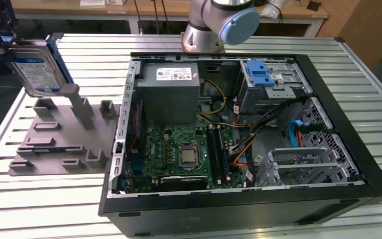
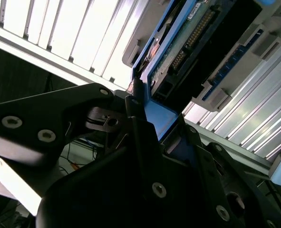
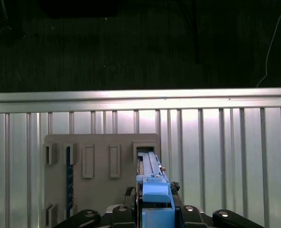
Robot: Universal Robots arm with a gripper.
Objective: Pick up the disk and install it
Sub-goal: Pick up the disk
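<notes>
The disk [image 1: 37, 69], a silver drive with a blue-and-white label and a blue frame, stands upright on edge over the far end of the grey fixture [image 1: 55, 147] at the exterior view's left. My gripper [image 1: 6, 46] is shut on its upper edge. In the second wrist view the black fingers [image 2: 136, 111] clamp the blue frame of the disk [image 2: 178, 52]. In the first wrist view the disk [image 3: 154, 192] is seen edge-on above the fixture's slot [image 3: 145, 148]. Whether its lower edge still touches the fixture I cannot tell.
The open computer case [image 1: 350, 149] lies at the exterior view's right, with a grey power supply box [image 1: 171, 92], motherboard [image 1: 181, 152], cables and a drive bay with a blue tab [image 1: 260, 74]. The arm's base [image 1: 211, 25] stands behind it. Slatted metal table [image 1: 45, 209] all around.
</notes>
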